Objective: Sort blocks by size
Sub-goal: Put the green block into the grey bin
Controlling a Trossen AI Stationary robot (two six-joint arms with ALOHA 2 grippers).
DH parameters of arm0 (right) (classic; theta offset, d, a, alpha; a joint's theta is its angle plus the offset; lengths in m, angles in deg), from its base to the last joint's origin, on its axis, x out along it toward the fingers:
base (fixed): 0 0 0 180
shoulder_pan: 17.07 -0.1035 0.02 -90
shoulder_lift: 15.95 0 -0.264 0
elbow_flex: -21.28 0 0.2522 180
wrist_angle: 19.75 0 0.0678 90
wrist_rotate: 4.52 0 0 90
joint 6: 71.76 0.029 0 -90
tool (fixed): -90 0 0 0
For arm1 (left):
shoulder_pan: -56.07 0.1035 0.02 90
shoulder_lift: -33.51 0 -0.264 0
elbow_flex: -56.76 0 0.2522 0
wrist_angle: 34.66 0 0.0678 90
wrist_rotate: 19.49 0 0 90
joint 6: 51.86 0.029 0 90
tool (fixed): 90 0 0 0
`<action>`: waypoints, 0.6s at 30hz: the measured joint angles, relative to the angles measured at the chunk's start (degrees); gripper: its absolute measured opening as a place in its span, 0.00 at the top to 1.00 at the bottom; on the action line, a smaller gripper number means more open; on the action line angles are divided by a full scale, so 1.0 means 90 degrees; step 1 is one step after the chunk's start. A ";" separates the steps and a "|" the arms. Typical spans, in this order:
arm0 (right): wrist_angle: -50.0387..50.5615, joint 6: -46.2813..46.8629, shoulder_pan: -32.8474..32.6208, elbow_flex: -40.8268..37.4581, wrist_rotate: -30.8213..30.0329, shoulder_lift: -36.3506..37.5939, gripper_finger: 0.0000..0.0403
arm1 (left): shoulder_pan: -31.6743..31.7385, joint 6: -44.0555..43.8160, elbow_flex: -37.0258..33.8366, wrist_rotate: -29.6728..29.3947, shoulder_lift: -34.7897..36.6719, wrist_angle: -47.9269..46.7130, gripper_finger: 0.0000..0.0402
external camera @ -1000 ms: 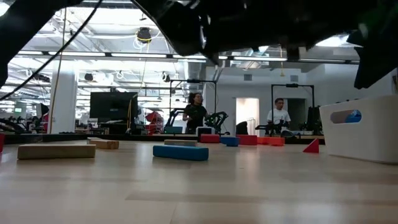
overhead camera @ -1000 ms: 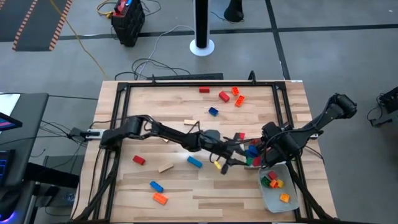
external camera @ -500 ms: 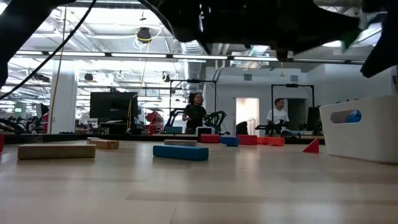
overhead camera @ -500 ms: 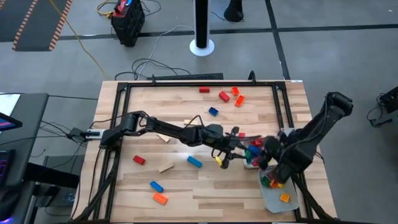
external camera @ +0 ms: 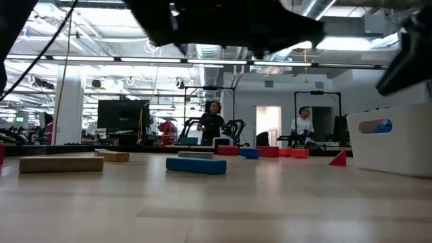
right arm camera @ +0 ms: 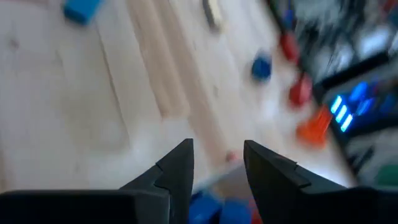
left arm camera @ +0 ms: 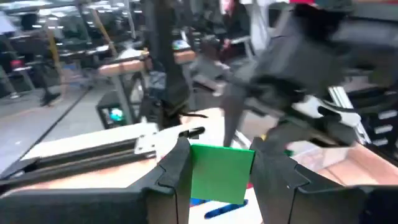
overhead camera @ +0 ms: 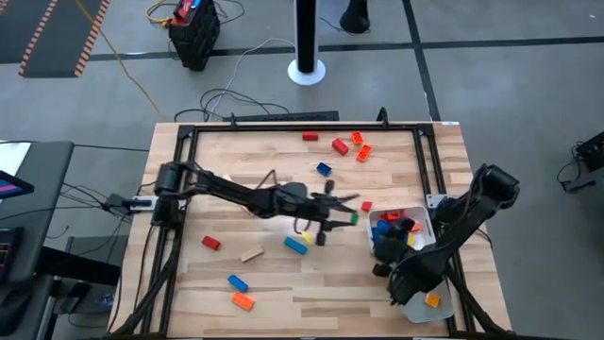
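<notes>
While a green block (left arm camera: 221, 173) is pinched between the fingers of the left gripper (overhead camera: 351, 218) above mid-table, a carry step is judged to be in hand. Two trays (overhead camera: 422, 229) lie at the table's right edge, each already holding blocks; loose blocks (overhead camera: 296, 245) are scattered over the wood. The right gripper (right arm camera: 216, 163) is held near those trays, fingers apart and nothing between them. Next, the green block must be matched by size to the proper tray and released there, clear of the right arm.
</notes>
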 joint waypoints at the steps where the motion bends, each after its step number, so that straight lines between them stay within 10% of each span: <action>1: -0.0029 -0.0389 0.0005 0.0160 -0.0228 -0.0087 0.57 | 0.0021 -0.0061 -0.0226 -0.0021 0.0149 0.0053 0.70; 8: -0.0445 -0.3617 0.0314 0.1297 -0.1645 -0.0673 0.53 | 0.0240 -0.1201 -0.1091 0.0577 0.0794 0.0296 0.70; 18: -0.1757 -0.6706 0.0928 0.2303 -0.1636 -0.0848 0.34 | 0.0397 -0.2457 -0.1186 0.1713 0.0906 0.0412 0.70</action>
